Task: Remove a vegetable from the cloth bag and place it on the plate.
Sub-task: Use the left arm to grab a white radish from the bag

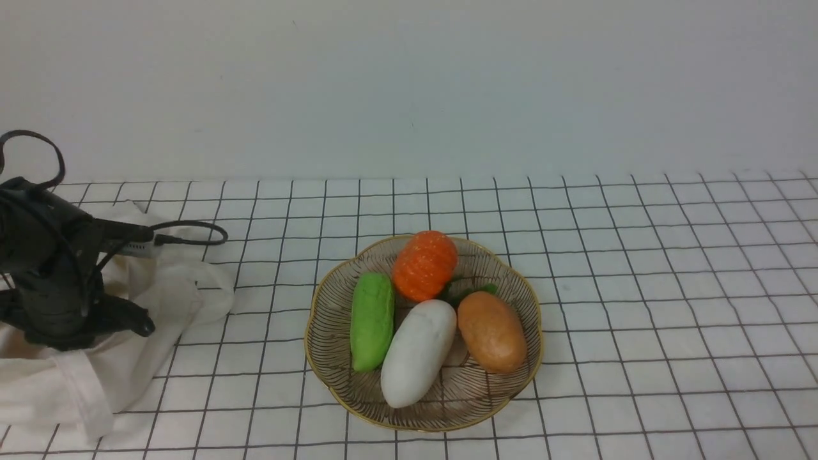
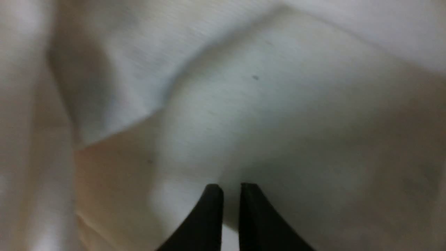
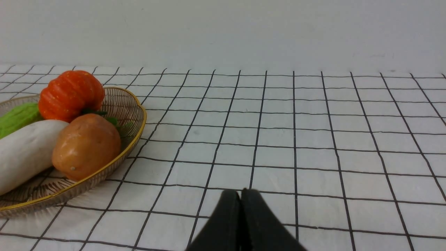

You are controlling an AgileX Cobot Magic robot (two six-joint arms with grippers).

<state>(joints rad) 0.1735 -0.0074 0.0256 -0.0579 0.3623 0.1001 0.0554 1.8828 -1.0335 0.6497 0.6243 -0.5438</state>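
1. Table cover (image 1: 639,287): white cloth with a black grid, spread over the whole work surface up to a plain pale wall.
2. Soft off-white cloth bag (image 1: 179,287): lies crumpled at the far left of the table, well apart from the plate, with folds and a flat strap spilling toward the front edge.
3. Black left arm (image 1: 45,281): bent down onto the bag, its tip hidden from the front camera among the fabric.
4. Round shallow plate (image 1: 329,358): wavy gold rim, thin dark lines over beige, at table centre. It holds four items.
5. Smooth white oblong radish (image 1: 418,351): lies in the plate's middle, one end near the front rim, between the cucumber and the potato and touching both.
6. Bumpy green cucumber (image 1: 372,321): on the left side of the plate, lying lengthwise.
7. Ribbed orange pumpkin (image 1: 424,265): at the back of the plate.
8. Brown oval potato (image 1: 492,332): on the right side of the plate.
9. Green leaves (image 1: 470,292): a small tuft between the pumpkin and the potato.
10. Left gripper (image 2: 230,186): jaws drawn nearly together, with only a thin slit between the tips. They are pressed close to pale folds and a smooth rounded swelling. The view is too blurred to tell cloth from vegetable, or whether anything is pinched.
11. Right gripper (image 3: 240,195): jaws fully together, nothing between them, low over bare grid cloth to the right of the plate.
12. Thin black cable (image 1: 198,233): loops from the left arm over the bag's far edge.
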